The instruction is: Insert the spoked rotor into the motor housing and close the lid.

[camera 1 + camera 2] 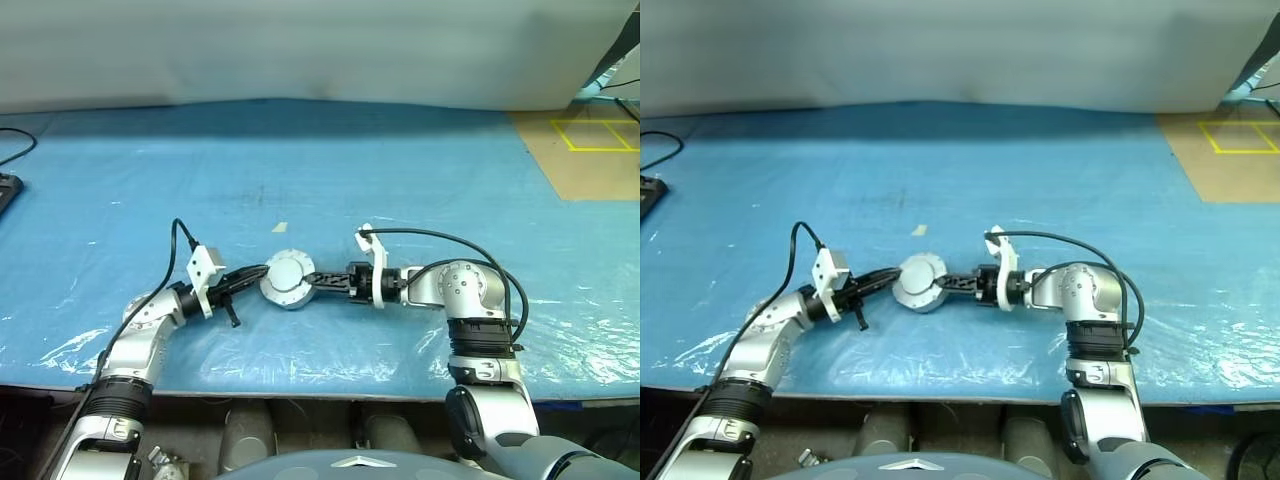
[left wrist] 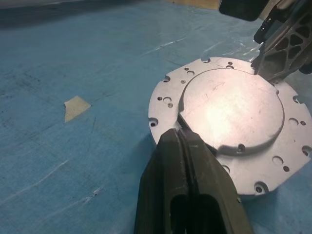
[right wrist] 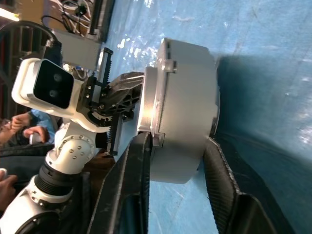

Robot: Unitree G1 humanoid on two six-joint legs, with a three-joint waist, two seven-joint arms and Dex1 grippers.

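I have the motor housing (image 1: 287, 279) held up off the desk near its front edge, roughly midway between my two arms, with the lid (image 2: 229, 109) already seated flat on top of it. The spoked rotor I cannot see; my guess is that it sits inside, under the lid.

My left end effector (image 1: 262, 271) comes in from the left with its fingers pressed fully together, tips resting against the lid's rim at the edge of the raised centre disc. I read that as a brace: it pins the assembly so it cannot slide or spin.

My right end effector (image 1: 308, 280) reaches in from the right and straddles the housing top to bottom, one finger (image 3: 127, 180) over the lid face and the other (image 3: 222, 183) under the body. Both look to be touching or very nearly so, so I take it as clamping lid and housing together to press the lid home.

The desk is covered in blue plastic sheeting, wrinkled and glossy near the front. A small scrap of tape (image 1: 280, 227) lies just beyond the housing. Far right there is bare brown table top with yellow marking lines (image 1: 598, 135); a pale wall runs along the back.
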